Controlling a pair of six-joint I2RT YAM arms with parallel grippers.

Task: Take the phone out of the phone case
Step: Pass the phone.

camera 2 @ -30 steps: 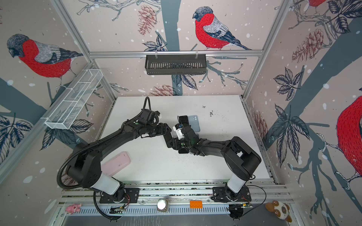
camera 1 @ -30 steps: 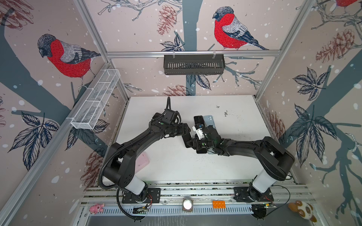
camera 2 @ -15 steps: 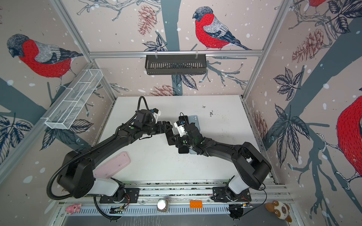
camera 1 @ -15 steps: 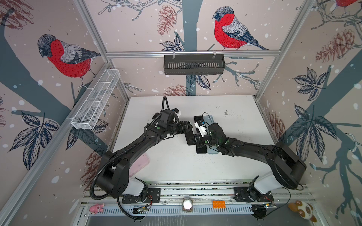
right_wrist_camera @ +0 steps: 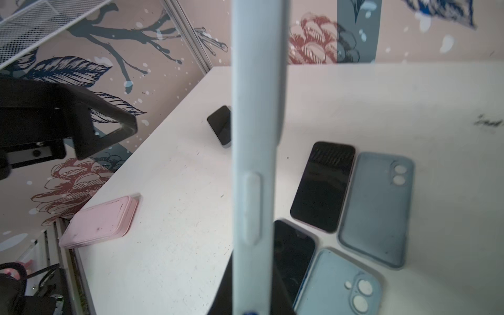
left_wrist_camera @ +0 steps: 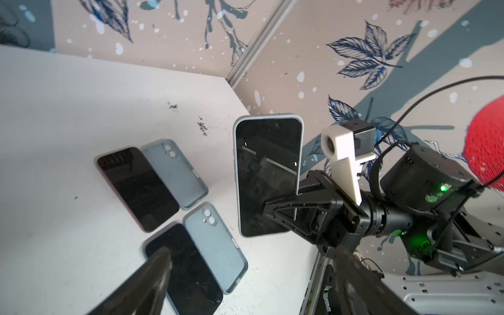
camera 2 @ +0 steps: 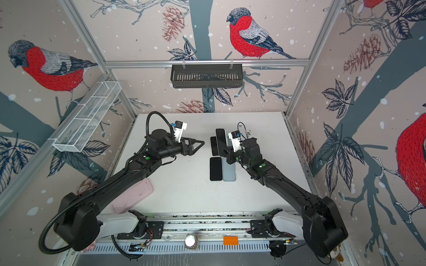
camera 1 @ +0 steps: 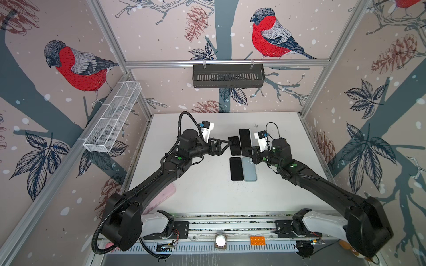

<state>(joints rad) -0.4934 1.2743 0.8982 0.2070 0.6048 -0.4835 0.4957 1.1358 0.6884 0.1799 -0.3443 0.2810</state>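
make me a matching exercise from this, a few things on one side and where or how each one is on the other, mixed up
Things
1. cased phone
2. left gripper
3. pink box
4. empty blue case

Place or state
A. flat on the table, next to a bare black phone
B. open, holding nothing
C. clamped in the right gripper
D. at the table's edge, near the left arm's base

Pairs: 1-C, 2-B, 3-D, 4-A
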